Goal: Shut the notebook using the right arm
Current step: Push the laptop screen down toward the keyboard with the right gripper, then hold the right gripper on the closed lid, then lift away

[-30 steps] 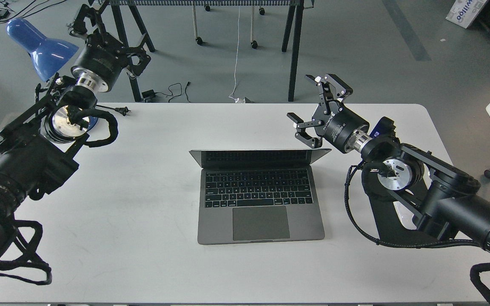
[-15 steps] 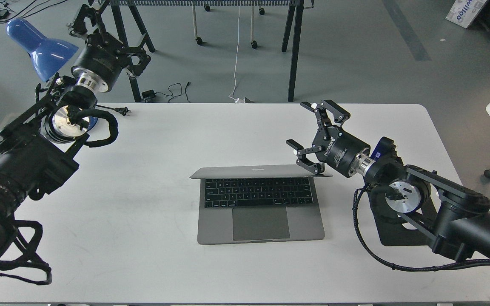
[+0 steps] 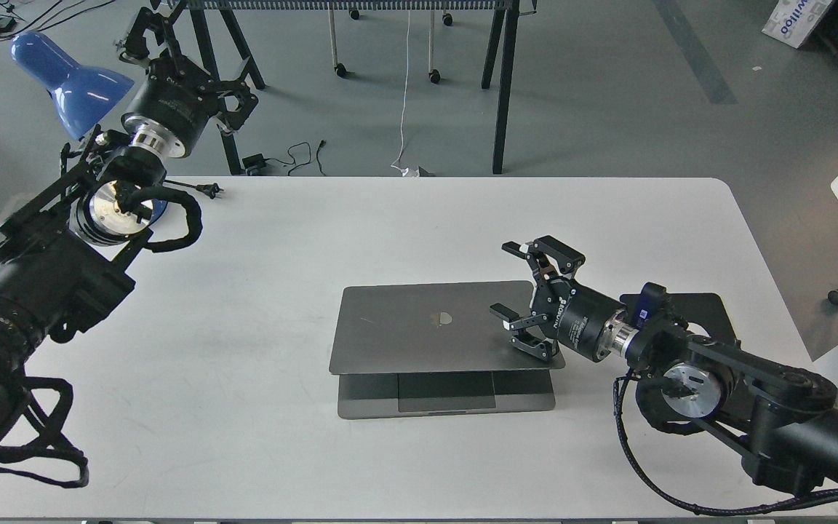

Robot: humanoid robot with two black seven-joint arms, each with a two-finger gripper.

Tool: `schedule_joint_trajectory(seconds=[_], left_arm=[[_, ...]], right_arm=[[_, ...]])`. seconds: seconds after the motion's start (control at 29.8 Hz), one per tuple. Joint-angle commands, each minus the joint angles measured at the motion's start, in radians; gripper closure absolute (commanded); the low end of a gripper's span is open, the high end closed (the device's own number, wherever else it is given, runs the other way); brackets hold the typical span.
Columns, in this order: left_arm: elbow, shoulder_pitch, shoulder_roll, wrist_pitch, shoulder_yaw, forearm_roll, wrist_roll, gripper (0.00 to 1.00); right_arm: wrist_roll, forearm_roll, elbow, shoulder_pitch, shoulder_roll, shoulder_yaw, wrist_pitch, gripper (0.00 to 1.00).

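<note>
The grey notebook (image 3: 419, 327) lies in the middle of the white table (image 3: 244, 437), its lid tilted low over the base, with the dark apple logo facing up. A strip of trackpad and palm rest still shows at the front. My right gripper (image 3: 510, 291) is open; its lower finger (image 3: 528, 342) rests on the lid's right edge, the upper finger stands above the table behind it. My left gripper (image 3: 186, 44) is held high at the far left near the blue lamp; its fingers look spread, but I cannot tell its state for sure.
A blue desk lamp (image 3: 62, 73) stands at the table's far left corner, with a black plug and cable (image 3: 204, 191) beside it. A flat black mouse pad (image 3: 703, 313) lies under my right arm. Trestle legs and cables stand on the floor behind the table.
The lid has swung from upright down to nearly flat over the keyboard. My right gripper has moved down and toward me, pressing on the lid's right side. The left arm has not moved.
</note>
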Motion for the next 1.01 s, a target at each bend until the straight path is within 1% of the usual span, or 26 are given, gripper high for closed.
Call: schedule_joint_trajectory(seconds=[0.0,0.3,0.97], left_arm=[[0.0,0.0,0.0,0.0,0.0,0.0,0.0,0.0],[0.0,0.0,0.0,0.0,0.0,0.0,0.0,0.0],[-0.002,0.001,0.0,0.0,0.0,0.0,0.0,0.0]], right_arm=[[0.002,-0.031,0.0,-0.025,0.002,0.0,0.0,0.0],[0.007,-0.065,-0.022,-0.076,0.014,0.002,-0.003,0.0],[-0.001,-0.077,-0.048,-0.074,0.017,0.0,-0.023,0.0]])
